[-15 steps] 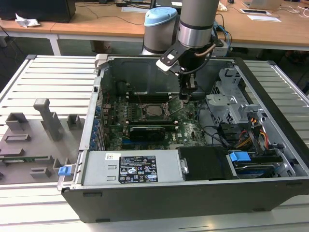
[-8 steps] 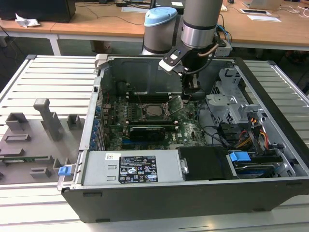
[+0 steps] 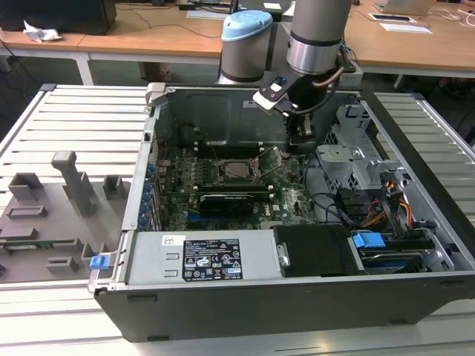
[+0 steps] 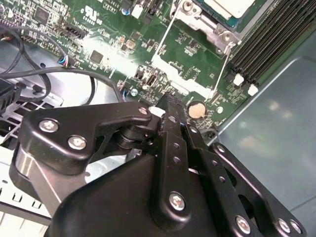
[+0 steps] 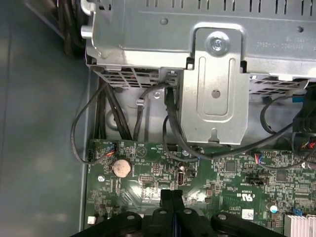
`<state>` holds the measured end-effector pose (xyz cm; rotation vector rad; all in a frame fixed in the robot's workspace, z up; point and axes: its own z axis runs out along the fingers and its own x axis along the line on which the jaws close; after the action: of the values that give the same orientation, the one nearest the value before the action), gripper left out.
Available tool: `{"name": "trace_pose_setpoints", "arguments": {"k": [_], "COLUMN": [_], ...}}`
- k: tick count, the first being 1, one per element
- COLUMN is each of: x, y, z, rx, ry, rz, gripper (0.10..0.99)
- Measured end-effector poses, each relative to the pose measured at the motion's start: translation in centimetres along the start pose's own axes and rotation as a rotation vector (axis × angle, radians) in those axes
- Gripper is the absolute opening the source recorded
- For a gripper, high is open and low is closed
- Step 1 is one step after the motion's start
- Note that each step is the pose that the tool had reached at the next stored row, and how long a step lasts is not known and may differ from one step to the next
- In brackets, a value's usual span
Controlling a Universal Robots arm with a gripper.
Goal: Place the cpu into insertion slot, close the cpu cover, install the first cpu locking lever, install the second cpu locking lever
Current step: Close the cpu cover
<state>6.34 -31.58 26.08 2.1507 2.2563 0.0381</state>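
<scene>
— Exterior view first?
— The pale silver-grey square cpu (image 3: 239,169) sits in the dark, silver-rimmed insertion slot (image 3: 220,171). The black gripper (image 3: 299,144) hangs just beside the slot, probably positioned to work on it.
— Second wrist view?
— Its fingers (image 4: 173,143) are pressed together, empty, which suits pushing, not grasping. The cpu (image 4: 229,6) lies beyond.
— First wrist view?
— Same closed fingertips (image 5: 166,197), above green circuit board (image 5: 222,195) near the slot.

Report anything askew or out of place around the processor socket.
The thin silver frame-shaped cpu cover beside the silver-rimmed square socket stands swung open over the green circuit board, unlatched. The black gripper hovers nearby, fingers shut. Nothing looks damaged.
</scene>
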Motion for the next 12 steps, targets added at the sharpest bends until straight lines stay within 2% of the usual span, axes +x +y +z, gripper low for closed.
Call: {"name": "trace_pose_setpoints", "arguments": {"k": [12], "x": [-0.06], "y": [1.22], "z": [0.04], "rx": [0.001], "ry": [0.0001], "rz": [0.0], "gripper": [0.106]}}
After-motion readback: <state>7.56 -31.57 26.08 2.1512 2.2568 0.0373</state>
